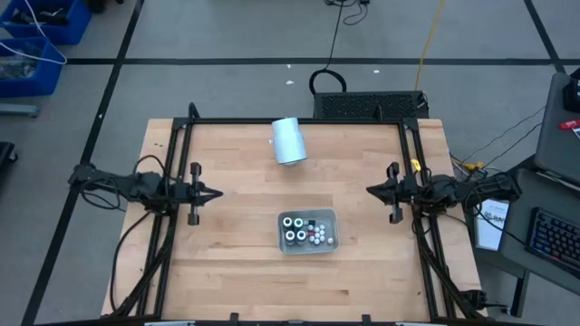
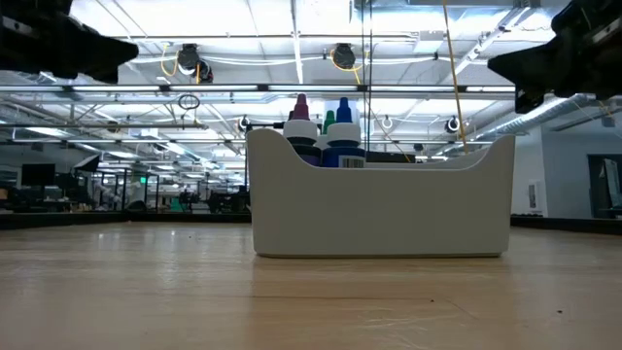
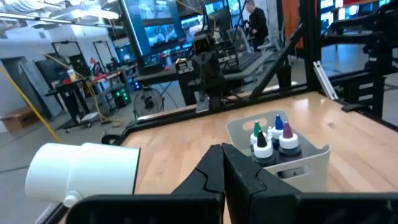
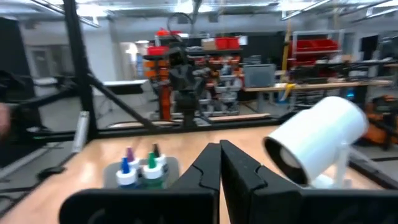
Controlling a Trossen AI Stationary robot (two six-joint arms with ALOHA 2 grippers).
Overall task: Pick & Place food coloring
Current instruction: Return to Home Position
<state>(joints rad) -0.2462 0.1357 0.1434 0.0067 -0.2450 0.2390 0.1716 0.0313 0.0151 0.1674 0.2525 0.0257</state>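
Evidently the sorting is finished: the bottles (image 1: pixel 304 233) stand upright together inside the bin (image 1: pixel 328 249), at 6 o'clock from the table's (image 1: pixel 236 263) centre, caps up. The left gripper (image 1: pixel 216 193) at 9 o'clock and the right gripper (image 1: pixel 370 189) at 3 point inward, fingers pressed together, holding nothing. I judge they are parked at the edges to keep clear. A pale cylinder (image 1: pixel 289 141) lies at 12 o'clock.

Pale wooden table (image 1: pixel 236 263) of jointed planks, smooth with a soft sheen. Grey bin (image 2: pixel 389 209) in smooth matt plastic. Inside it, food coloring bottles (image 2: pixel 340 146) in glossy plastic. White cylinder (image 1: pixel 289 141), smooth and matt. Black metal frame (image 1: pixel 236 121), matt. The left gripper (image 3: pixel 222 152) and right gripper (image 4: pixel 220 149) are matt black.
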